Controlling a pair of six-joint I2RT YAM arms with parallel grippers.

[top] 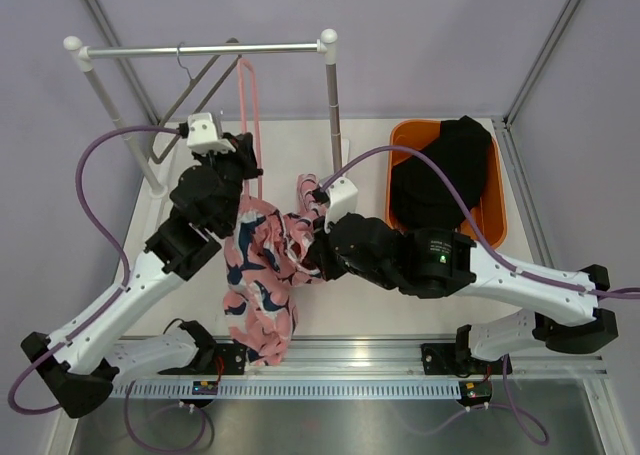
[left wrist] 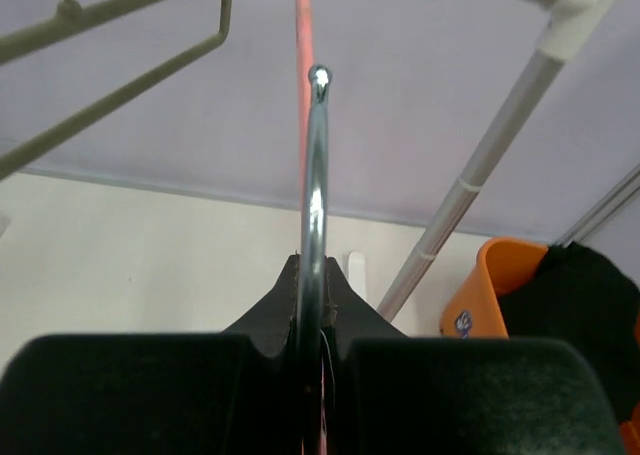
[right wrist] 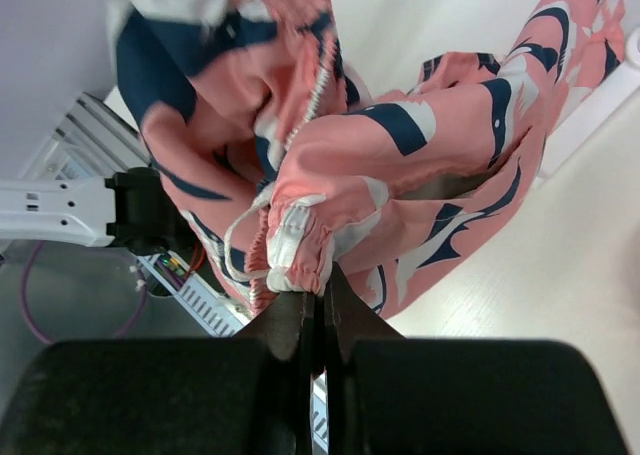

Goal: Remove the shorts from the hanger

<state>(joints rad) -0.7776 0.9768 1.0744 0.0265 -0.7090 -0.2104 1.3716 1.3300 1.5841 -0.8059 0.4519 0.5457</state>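
Note:
Pink shorts (top: 262, 275) with a navy and white pattern hang bunched between the two arms, above the table's near edge. My left gripper (top: 252, 167) is shut on the chrome hook (left wrist: 316, 175) of a pink hanger (top: 247, 105), which reaches up toward the rack's rail. In the left wrist view the hook runs straight up from between the fingertips of this gripper (left wrist: 316, 270). My right gripper (top: 316, 197) is shut on the shorts' gathered waistband, which the right wrist view shows pinched at the tips of the gripper (right wrist: 322, 275), the rest of the shorts (right wrist: 400, 165) spreading beyond. Where the shorts meet the hanger is hidden.
A clothes rack stands at the back left, with its rail (top: 200, 49) and right post (top: 334, 105). A bare grey hanger (top: 195, 90) hangs on the rail. At the right sits an orange bin (top: 495, 210) holding black clothing (top: 445, 175).

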